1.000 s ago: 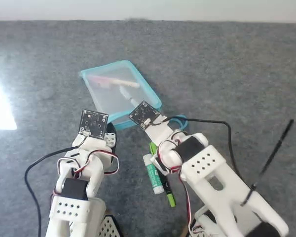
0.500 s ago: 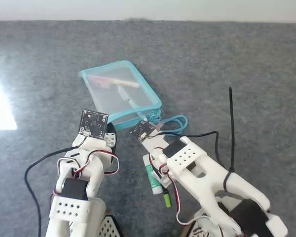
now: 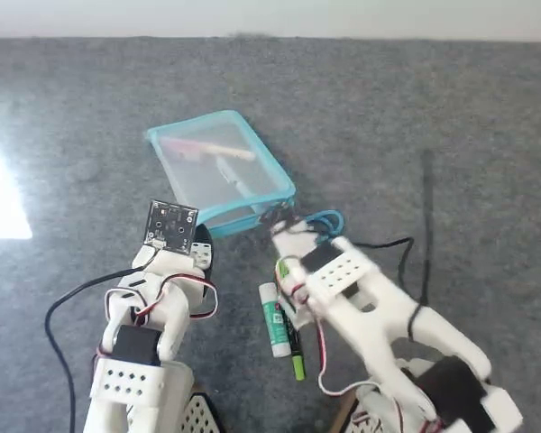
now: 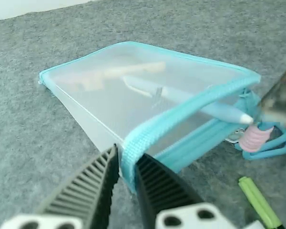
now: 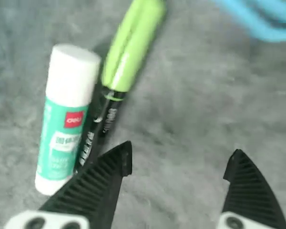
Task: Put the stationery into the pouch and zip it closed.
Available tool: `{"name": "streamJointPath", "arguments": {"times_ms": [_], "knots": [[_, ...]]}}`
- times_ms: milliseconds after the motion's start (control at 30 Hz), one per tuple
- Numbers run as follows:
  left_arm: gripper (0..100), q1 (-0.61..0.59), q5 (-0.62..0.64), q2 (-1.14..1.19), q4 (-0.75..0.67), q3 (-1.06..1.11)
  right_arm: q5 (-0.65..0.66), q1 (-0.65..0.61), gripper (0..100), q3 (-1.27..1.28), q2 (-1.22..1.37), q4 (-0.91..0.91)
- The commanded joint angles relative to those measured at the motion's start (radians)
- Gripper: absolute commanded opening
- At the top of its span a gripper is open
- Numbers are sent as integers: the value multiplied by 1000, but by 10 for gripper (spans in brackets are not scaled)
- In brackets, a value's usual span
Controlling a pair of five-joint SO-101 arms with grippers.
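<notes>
While the left gripper holds the soft pouch by its zipper edge, fingers clamped, the right gripper, fingers apart, hovers over the glue stick and green pen lying on the bench beside the pouch. Both look light, rigid and smooth, so they are best grasped mid-barrel.

Grey felt table under me, bright glare patch at its left edge, white wall past the far edge.
</notes>
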Motion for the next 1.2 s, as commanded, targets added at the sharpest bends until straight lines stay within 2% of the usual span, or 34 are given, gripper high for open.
{"name": "streamJointPath", "arguments": {"times_ms": [0,167,367,567,900,1067,1167], "knots": [[11,5,-3,5,0,-41,-14,16,325,-83,-99,73],[11,0,-3,5,-18,-39,-44,-84,325,-83,-101,70],[11,-2,-3,5,-18,-39,-117,-186,325,-5,-101,-41],[11,3,-3,5,-18,-39,-221,-188,325,78,-101,-151],[11,0,-3,5,-17,-39,-221,-183,318,98,18,-171],[11,-2,-3,5,-15,-38,-218,-173,225,51,160,-189],[11,-2,-3,5,-14,-38,-215,-107,190,-6,197,-140]]}}
